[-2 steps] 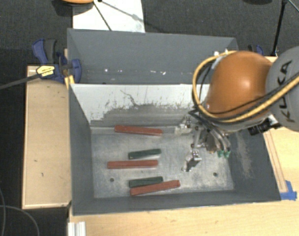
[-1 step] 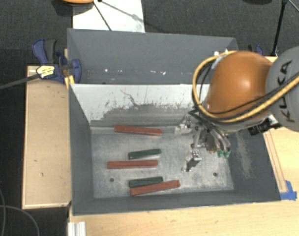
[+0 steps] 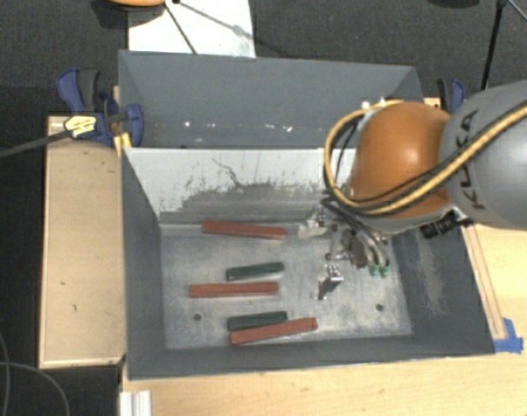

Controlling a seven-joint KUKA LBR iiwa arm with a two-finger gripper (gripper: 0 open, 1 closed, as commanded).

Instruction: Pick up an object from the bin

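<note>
The short dark green flat bar [image 3: 255, 272] lies on the floor of the grey metal bin [image 3: 143, 258], near the gripper [image 3: 330, 282] on its left in the camera view and apart from it. The bar's long axis runs almost left to right, with its right end pointing toward the gripper. Whether the gripper is released or clenched cannot be told. Farther out lie the middle red-brown bar [image 3: 234, 290], the far red-brown bar [image 3: 244, 230], the second dark green bar [image 3: 256, 322] and, touching it, the near red-brown bar [image 3: 274, 330].
</note>
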